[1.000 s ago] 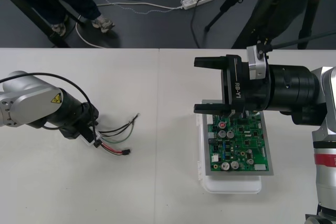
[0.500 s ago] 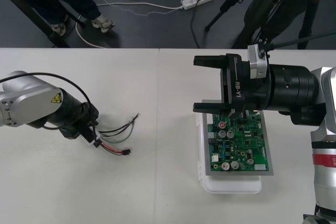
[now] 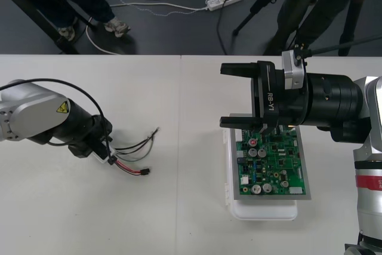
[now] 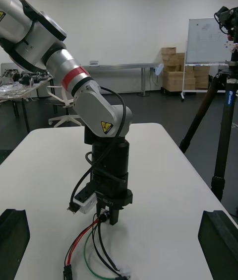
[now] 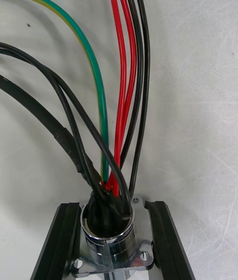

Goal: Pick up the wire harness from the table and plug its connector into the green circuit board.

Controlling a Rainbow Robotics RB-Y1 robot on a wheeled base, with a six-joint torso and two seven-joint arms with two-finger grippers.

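The light table (image 3: pixel 179 219) was plain, with a thin seam running from near edge to far edge close to its middle. On its right half sat a white base (image 3: pixel 262 212), its long side pointing toward the far edge, with a green circuit board (image 3: pixel 271 168) on top. On the left half, well apart from the base, lay the wire harness (image 3: pixel 134 149) — red, black and green wires fanned over the tabletop, the small black plug (image 3: pixel 144 172) resting on the surface. Its round metal socket (image 5: pixel 108 223) sat clamped in the left gripper (image 3: pixel 107 158).
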